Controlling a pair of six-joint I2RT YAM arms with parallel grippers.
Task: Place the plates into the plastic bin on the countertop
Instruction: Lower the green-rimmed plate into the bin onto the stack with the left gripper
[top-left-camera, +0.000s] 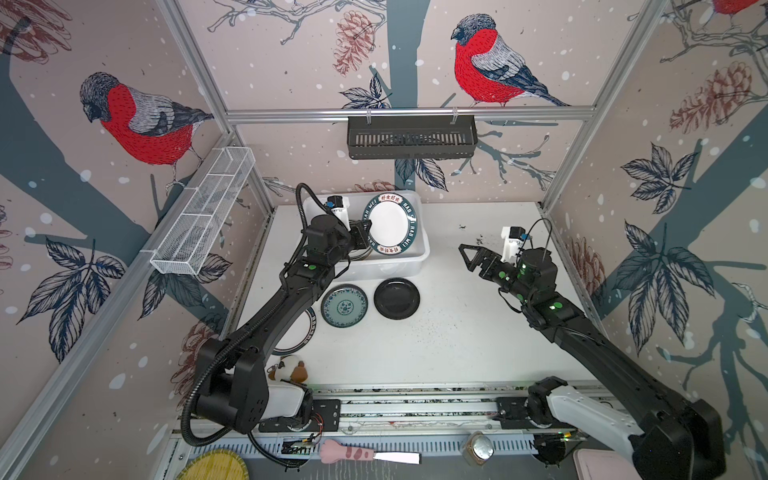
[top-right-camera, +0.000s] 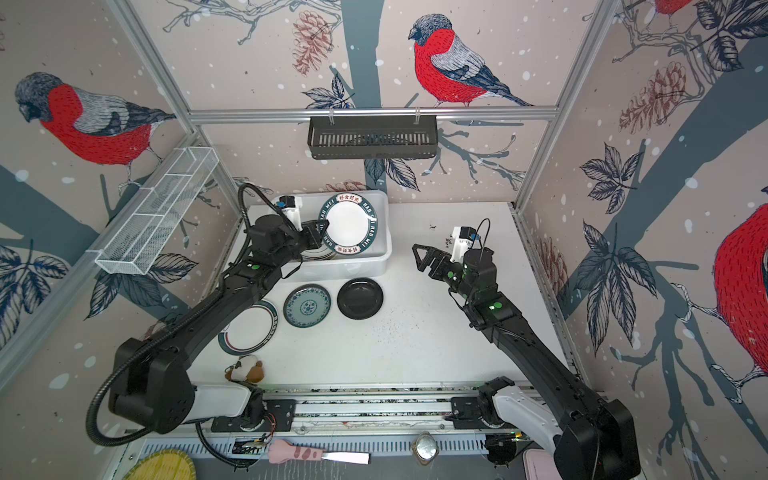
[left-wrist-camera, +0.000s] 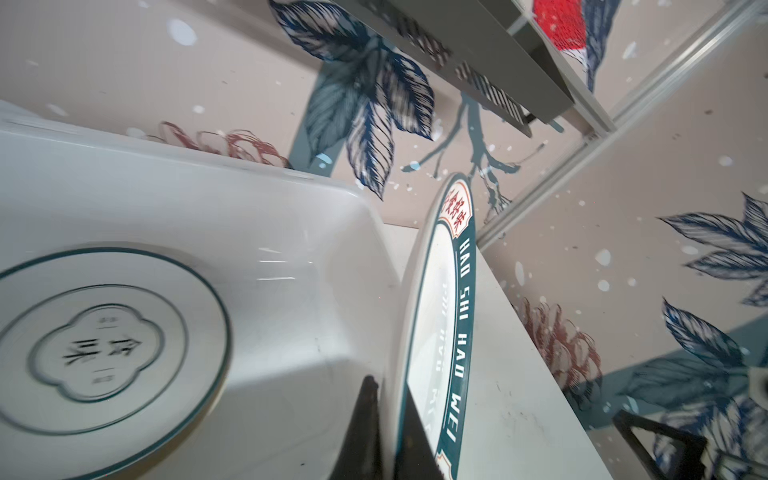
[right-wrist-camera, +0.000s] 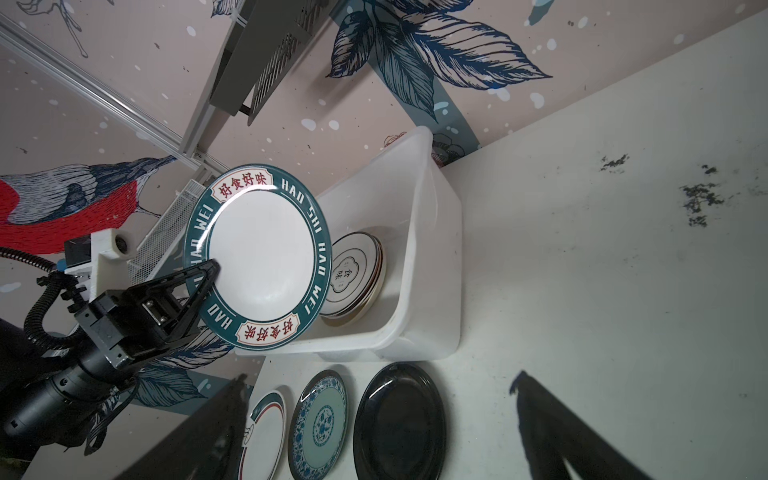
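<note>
**Q:** ok, what's hidden or cut off here, and can the claws be read?

**A:** The left claw is seen clenched on the rim of the lettered plate. The plate is held steeply tilted, nearly on edge, over the plastic bin. One finger is hidden behind the plate in the right wrist view. Whether the plate's lower edge touches the bin can't be told. The stack of plates lying in the bin is mostly covered in both top views by the held plate and the left arm. Only the top one, with a lobed mark in its middle, can be made out, and the ones under it can't be counted. The striped-rim plate on the table is half covered by that arm. The plush toy at the near edge is partly hidden too. The yellow mat is cut off at the near edge of the view.

**Q:** and room to move?

**A:** The bin is set at the far left of the table. The teal patterned plate and the black plate are laid just beside each other, not touching, near the bin's near wall. The right claw is held spread wide with nothing in it, above the table, right of the bin and apart from it. A broad bare stretch is left between the black plate and the right arm. Dark specks are scattered toward the far side.
</note>
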